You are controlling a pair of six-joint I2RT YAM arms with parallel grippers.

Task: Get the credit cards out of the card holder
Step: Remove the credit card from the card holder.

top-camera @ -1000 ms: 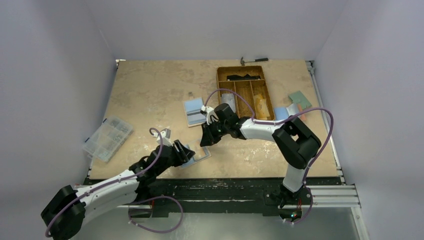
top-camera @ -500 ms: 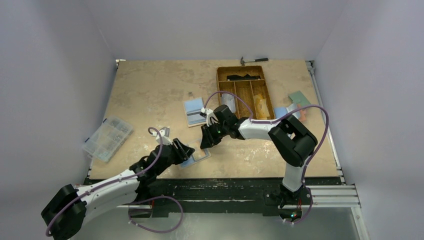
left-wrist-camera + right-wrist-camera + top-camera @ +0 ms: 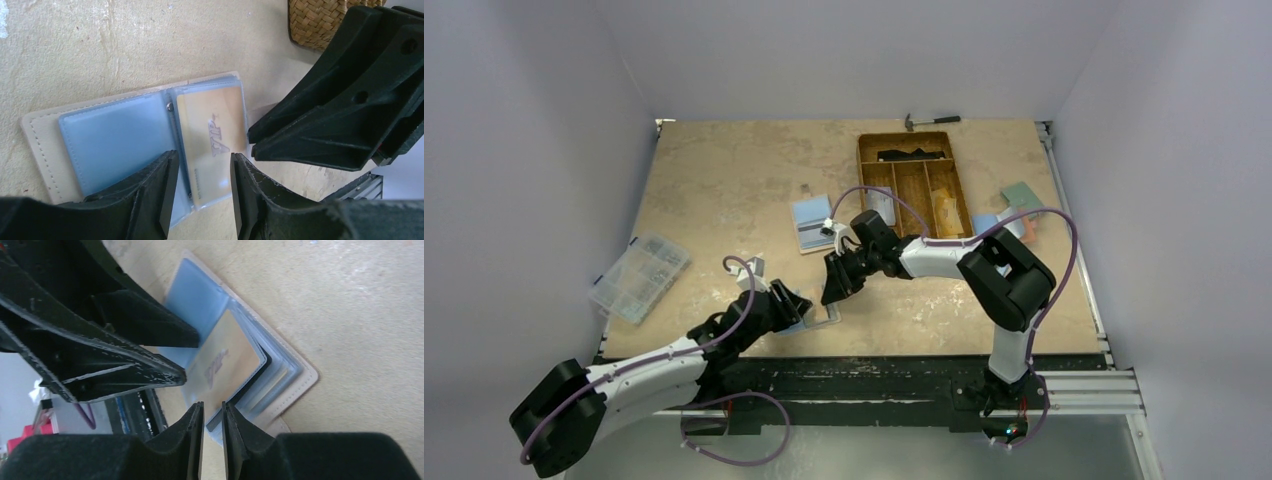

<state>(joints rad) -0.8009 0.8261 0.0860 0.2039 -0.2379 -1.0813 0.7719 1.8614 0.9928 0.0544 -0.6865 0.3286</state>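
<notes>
Light blue card holder (image 3: pixel 41 145), embossed card (image 3: pixel 212 131) inside

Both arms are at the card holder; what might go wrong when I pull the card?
The right gripper sits nearly closed at the clear sleeves, so it may pinch a sleeve rather than the tan card and drag the card holder. The left gripper, jaws apart, grips nothing, so the holder may slide. It lies near the front edge of the table and might drop off.
</notes>
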